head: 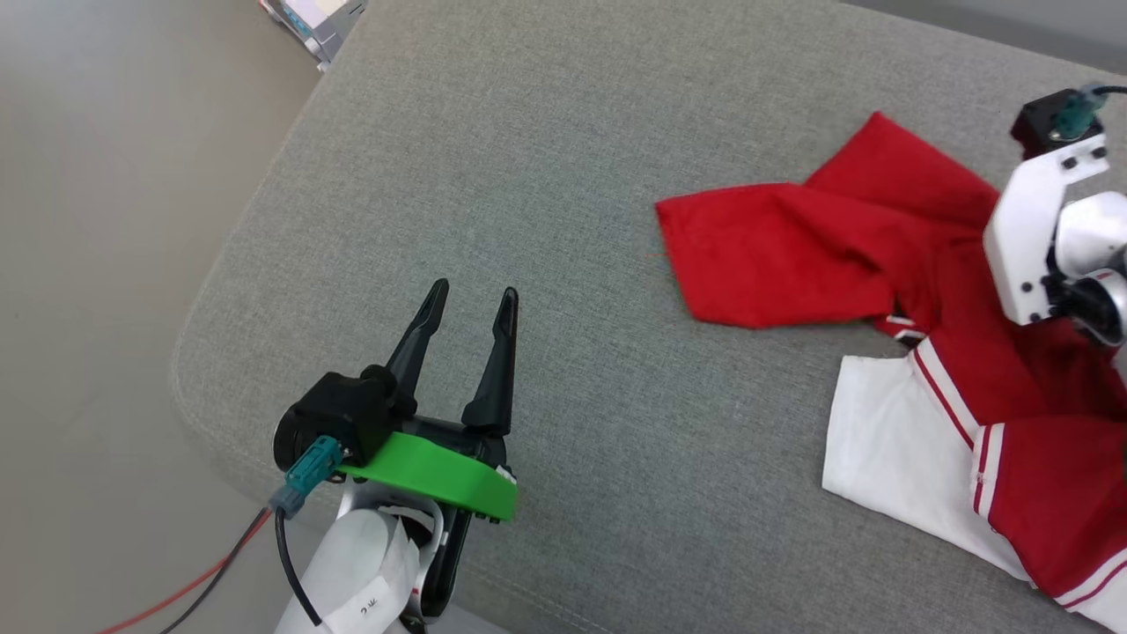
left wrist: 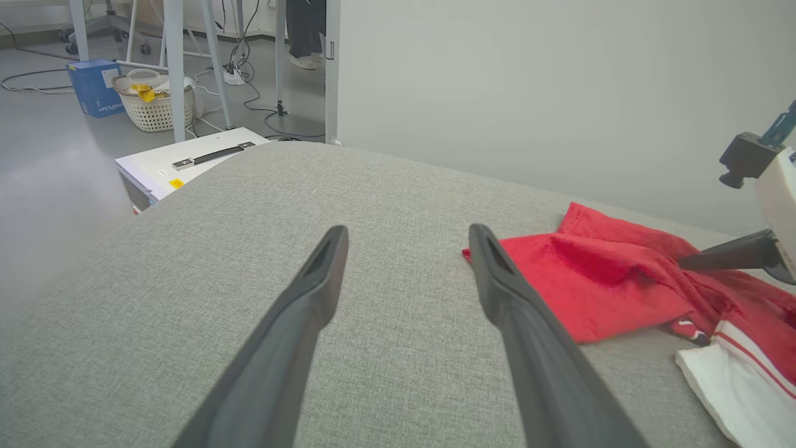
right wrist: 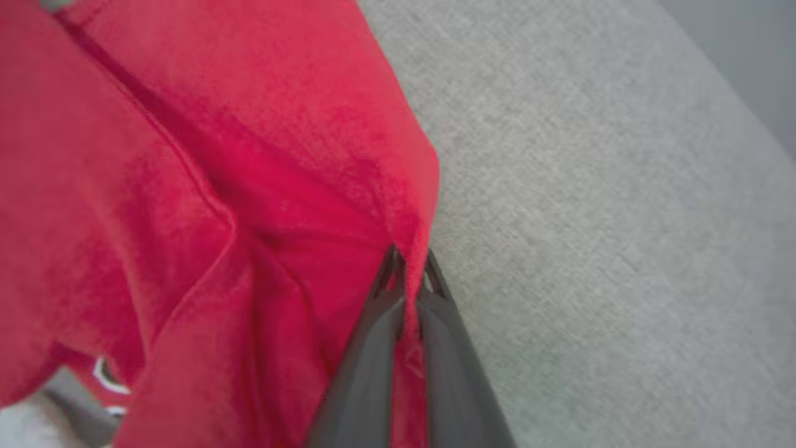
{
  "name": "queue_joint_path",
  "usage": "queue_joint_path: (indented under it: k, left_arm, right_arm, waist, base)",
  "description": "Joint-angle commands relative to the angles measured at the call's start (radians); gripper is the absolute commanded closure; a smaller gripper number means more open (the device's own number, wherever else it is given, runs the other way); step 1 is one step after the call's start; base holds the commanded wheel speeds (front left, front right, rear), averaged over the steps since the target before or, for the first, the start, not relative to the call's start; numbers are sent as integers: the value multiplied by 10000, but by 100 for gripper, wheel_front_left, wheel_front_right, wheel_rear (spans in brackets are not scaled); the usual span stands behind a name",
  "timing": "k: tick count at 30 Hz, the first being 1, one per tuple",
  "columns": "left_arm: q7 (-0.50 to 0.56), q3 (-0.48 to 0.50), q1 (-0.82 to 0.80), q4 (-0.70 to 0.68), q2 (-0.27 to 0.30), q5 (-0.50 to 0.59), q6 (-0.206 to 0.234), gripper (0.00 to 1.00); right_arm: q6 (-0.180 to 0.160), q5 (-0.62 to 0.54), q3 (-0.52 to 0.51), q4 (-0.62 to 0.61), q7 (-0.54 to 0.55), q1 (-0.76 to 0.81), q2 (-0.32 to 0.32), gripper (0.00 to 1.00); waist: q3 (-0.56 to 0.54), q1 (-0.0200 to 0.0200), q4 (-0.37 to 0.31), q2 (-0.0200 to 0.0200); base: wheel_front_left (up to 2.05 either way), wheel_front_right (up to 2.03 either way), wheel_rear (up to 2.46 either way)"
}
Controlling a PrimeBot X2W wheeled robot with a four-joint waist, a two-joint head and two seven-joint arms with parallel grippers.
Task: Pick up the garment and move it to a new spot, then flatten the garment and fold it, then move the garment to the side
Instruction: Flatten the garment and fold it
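The garment [head: 792, 255], a red jersey shirt with white striped-trim sleeves, lies crumpled on the right side of a grey cushion [head: 572, 176]. It also shows in the left wrist view, the garment [left wrist: 597, 286] at the right, and in the right wrist view as red cloth, the garment [right wrist: 186, 186]. My right gripper [right wrist: 407, 267] is shut on a red fold at the garment's edge, cloth pinched between its fingers. In the head view its white wrist covers the grip. My left gripper [head: 471, 299] stands open at the lower left over bare cushion, well left of the garment, nothing between its fingers [left wrist: 323, 267].
The cushion's rounded left edge drops to a pale floor [head: 106, 264]. Beyond the cushion's far end stand a white box [left wrist: 180, 162], a basket [left wrist: 152, 106], a blue box [left wrist: 93, 87] and table legs with cables. A grey wall [left wrist: 528, 93] rises behind the cushion.
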Motion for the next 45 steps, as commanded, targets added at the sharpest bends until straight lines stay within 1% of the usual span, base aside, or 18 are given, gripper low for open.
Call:
queue_joint_path:
  k: [1,9,11,14,15,16,17,24,28,33,36,38,41,43,45]
  left_arm:
    - [-59,16,-110,22,-46,135,-23,0]
    - [-59,116,-44,29,-47,236,-58,0]
    - [-59,129,-53,25,-47,255,-70,0]
    - [-59,143,-64,39,-47,299,-86,0]
    - [-59,134,-81,40,-47,322,-93,0]
    - [-59,141,-89,41,-47,341,-98,0]
    - [-59,151,-97,48,-47,365,-104,0]
    - [-59,285,-54,169,-47,570,-147,0]
    - [-59,375,106,259,-47,565,-169,0]
    - [-59,630,358,231,-47,459,-182,0]
    - [-59,713,538,266,-47,537,-189,0]
    - [-59,721,631,275,-47,563,-191,0]
    - [-59,710,775,292,-47,548,-194,0]
    - [-59,673,863,297,-47,498,-195,0]
    - [-59,611,948,324,-47,475,-195,0]
  right_arm:
    - [-19,-229,-143,267,-264,-190,-326,100]
    - [-19,-1678,-824,1390,-1763,-892,-1162,100]
    - [-19,-2105,-1018,1698,-2248,-1033,-1256,100]
    - [-19,-2592,-1358,2034,-2972,-1100,-1090,100]
    - [-19,-2710,-1478,2206,-3274,-1127,-1028,66]
    - [-19,-2795,-1579,2348,-3506,-1148,-948,6]
    - [-19,-2846,-1730,2537,-3765,-1169,-807,0]
    - [-19,-2890,-2284,3099,-5480,-1082,24,0]
    - [-19,-1896,-2597,2786,-6651,-658,692,0]
    - [-19,-1263,-2386,1509,-8121,229,800,0]
    - [-19,-885,-2444,491,-8913,1127,881,0]
    - [-19,-726,-2532,-254,-9218,1815,907,0]
    - [-19,-579,-2959,-1364,-9489,2928,1059,0]
    - [-19,-595,-3313,-2150,-9586,3729,1256,0]
    - [-19,-566,-3433,-2922,-9627,4554,1508,0]
  waist:
    - [-142,-1,-116,120]
    - [-381,-1,-397,120]
    - [-392,-1,-473,120]
    - [-419,-1,-612,120]
    - [-421,-1,-657,120]
    - [-434,-1,-713,120]
    - [-459,-1,-780,120]
    - [-966,-1,-1418,120]
    - [-1501,-1,-1939,120]
    - [-2153,-1,-2641,120]
    - [-2481,-1,-3052,120]
    - [-2619,-1,-3271,120]
    - [-2798,-1,-3576,120]
    - [-2884,-1,-3749,120]
    - [-2950,-1,-3875,120]
  base:
    - [0,0,0]
    - [0,0,0]
    - [0,0,0]
    - [0,0,0]
    - [0,0,0]
    - [0,0,0]
    - [0,0,0]
    - [0,0,0]
    - [0,0,0]
    - [0,0,0]
    - [0,0,0]
    - [0,0,0]
    - [0,0,0]
    - [0,0,0]
    - [0,0,0]
